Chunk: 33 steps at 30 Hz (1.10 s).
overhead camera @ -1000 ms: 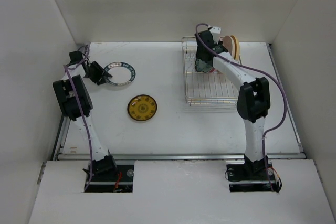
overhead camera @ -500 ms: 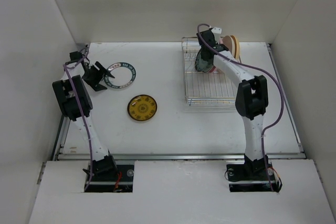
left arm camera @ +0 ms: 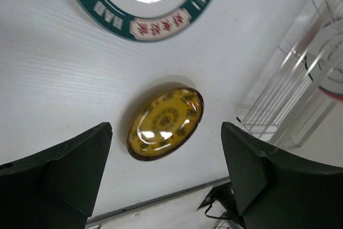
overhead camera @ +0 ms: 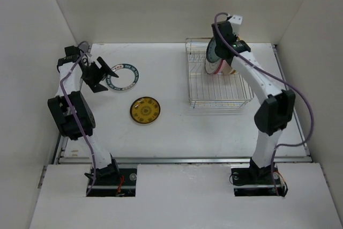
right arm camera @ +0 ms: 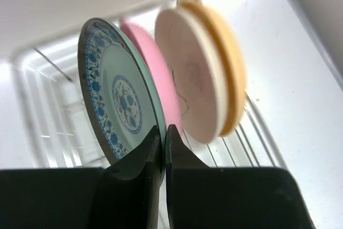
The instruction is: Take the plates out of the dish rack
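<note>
My right gripper (right arm camera: 163,130) is shut on the lower rim of a pale teal plate (right arm camera: 115,100) with a blue flower pattern, held upright over the far end of the dish rack (overhead camera: 217,92). From above, that gripper (overhead camera: 218,46) and the teal plate (overhead camera: 211,54) show at a slant. Behind it a pink plate (right arm camera: 155,76), a pale pink plate (right arm camera: 187,79) and an orange-yellow plate (right arm camera: 233,71) stand in the rack. My left gripper (overhead camera: 109,78) is open beside a white plate with a green ring (overhead camera: 122,75) that lies flat. A small yellow patterned plate (overhead camera: 145,110) lies mid-table.
In the left wrist view the open left gripper (left arm camera: 166,148) frames the yellow plate (left arm camera: 166,122), with the ringed plate (left arm camera: 155,22) above and the rack's corner (left arm camera: 300,95) at right. White walls enclose the table on three sides.
The right gripper has shut on the teal plate and raised it from the rack. The left gripper has opened and risen.
</note>
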Available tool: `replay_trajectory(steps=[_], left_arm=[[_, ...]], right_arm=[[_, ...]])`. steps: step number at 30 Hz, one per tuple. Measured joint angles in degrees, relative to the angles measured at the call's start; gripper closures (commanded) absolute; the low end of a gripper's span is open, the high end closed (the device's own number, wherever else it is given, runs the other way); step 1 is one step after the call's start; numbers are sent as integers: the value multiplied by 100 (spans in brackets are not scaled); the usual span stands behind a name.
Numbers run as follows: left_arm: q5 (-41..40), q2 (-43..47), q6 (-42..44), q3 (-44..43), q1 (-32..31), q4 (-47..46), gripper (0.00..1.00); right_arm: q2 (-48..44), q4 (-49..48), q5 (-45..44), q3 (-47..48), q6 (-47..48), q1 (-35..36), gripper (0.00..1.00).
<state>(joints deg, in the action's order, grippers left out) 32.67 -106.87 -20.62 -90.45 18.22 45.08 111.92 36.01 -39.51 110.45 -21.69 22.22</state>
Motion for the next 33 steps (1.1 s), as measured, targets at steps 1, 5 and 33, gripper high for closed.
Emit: replay_trajectory(steps=[1, 5, 33], left_arm=[[37, 164, 57, 0, -61, 74, 20], [420, 800, 221, 146, -334, 153, 20], [1038, 1731, 3150, 385, -2566, 999, 97]], right_arm=[[-317, -24, -44, -48, 9, 33, 100], [-1746, -236, -197, -485, 9, 343, 100], [-2656, -3056, 4927, -4273, -841, 2323, 100]])
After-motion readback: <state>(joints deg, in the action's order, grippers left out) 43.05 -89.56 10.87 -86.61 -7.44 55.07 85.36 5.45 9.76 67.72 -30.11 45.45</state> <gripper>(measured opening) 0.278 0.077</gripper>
